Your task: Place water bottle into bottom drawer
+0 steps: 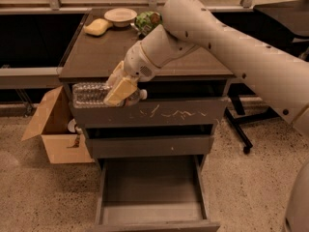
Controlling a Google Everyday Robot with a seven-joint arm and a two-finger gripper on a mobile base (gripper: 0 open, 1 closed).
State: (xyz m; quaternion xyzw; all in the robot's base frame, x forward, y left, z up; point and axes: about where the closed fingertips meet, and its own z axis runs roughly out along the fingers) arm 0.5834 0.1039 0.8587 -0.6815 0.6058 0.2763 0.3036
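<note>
Your claw grasps the water bottle, its long axis running left-right, with the open bottom drawer below, nearer and rightward.

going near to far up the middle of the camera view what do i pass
bottom drawer, open → middle drawer → scratched top drawer → gripper, shut on the water bottle at the front edge of the cabinet top → bowl at the far edge

The clear ribbed water bottle lies sideways, clamped by the gripper, just off the tabletop's front-left edge. The bottom drawer stands pulled open.
</note>
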